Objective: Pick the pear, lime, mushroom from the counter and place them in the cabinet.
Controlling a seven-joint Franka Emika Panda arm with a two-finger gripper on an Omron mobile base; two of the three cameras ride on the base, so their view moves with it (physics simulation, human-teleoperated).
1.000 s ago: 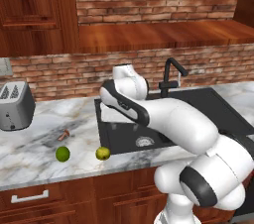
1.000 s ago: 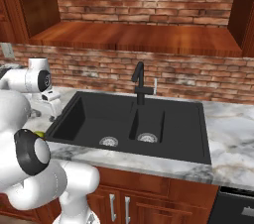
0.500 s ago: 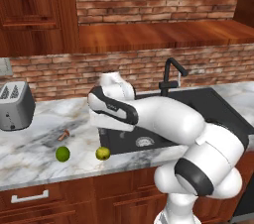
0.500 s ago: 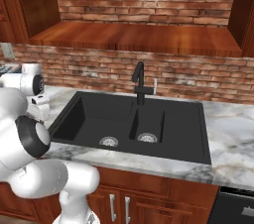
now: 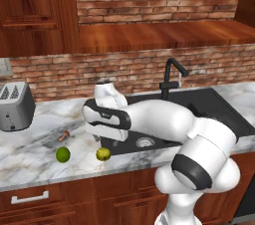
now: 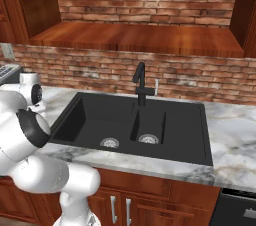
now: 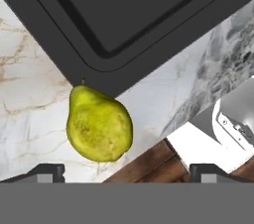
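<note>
Item: pear, on the counter just beside the sink rim. My gripper is spread wide, empty, above it. Next, I judge: descend, centre, close.

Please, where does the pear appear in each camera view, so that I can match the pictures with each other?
Left base view: the pear lies on the counter near its front edge, right of the lime, below the gripper.
Right base view: I cannot find it.
Hand view: the pear lies left of centre, by the sink's rounded corner.
Shared landmark: the black sink.
</note>
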